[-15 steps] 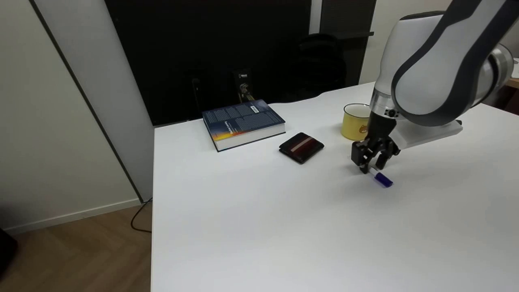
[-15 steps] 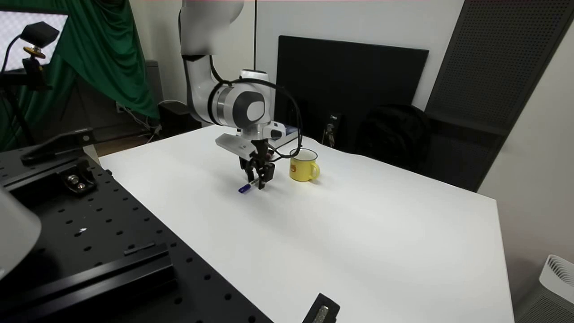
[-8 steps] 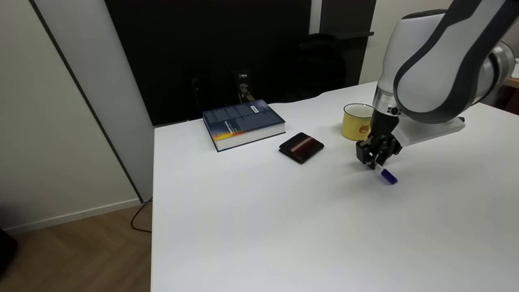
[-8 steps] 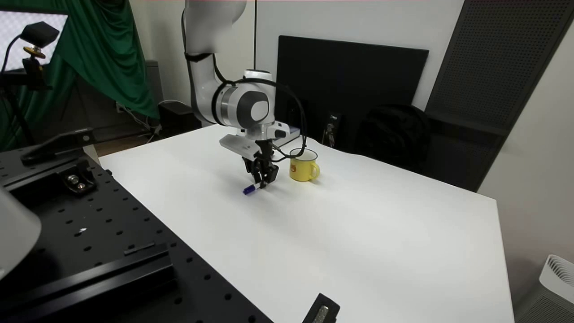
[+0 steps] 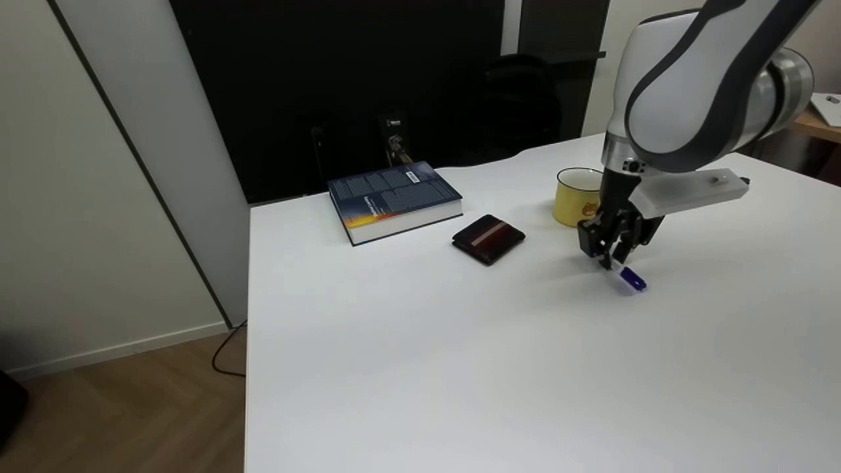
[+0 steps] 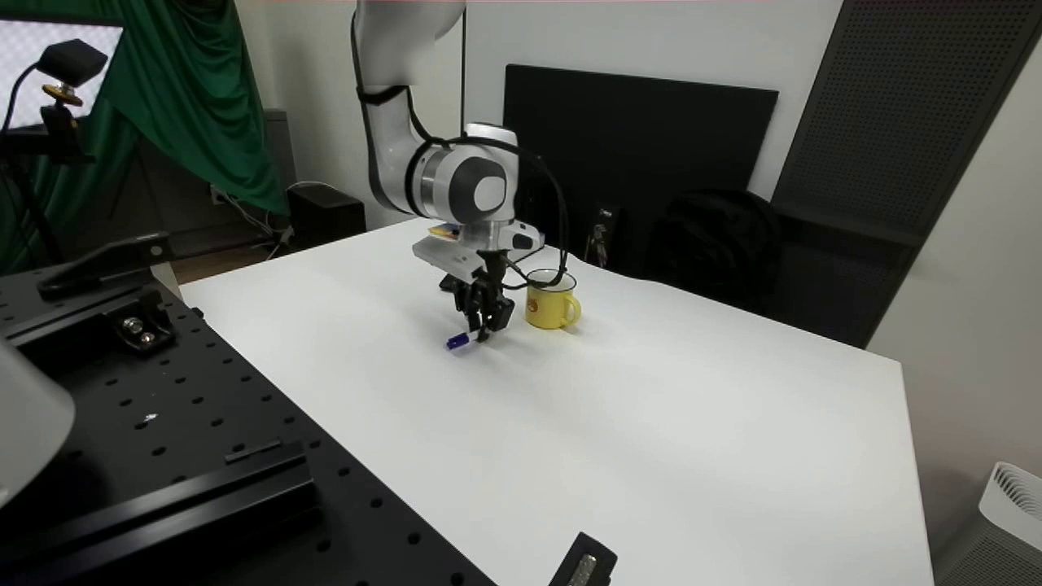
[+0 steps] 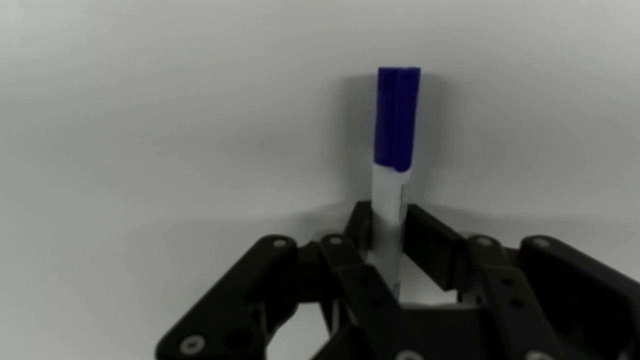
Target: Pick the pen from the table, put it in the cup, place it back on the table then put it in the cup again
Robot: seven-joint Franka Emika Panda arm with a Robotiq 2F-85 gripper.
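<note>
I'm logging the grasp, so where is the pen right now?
In the wrist view, the pen is just right of centre, its white barrel pinched in the gripper. In an exterior view, it shows left of the yellow cup.

The counter [image 5: 407, 368] is broad, flat and white. A thick blue book [image 5: 395, 197], orange at one corner, lies near the edge. In an exterior view a dark wallet [image 5: 488, 239] with a pale stripe lies between the book and a yellow cup [image 5: 571, 205], apart from both. The cup stands upright, dark-rimmed and pale inside.
</note>
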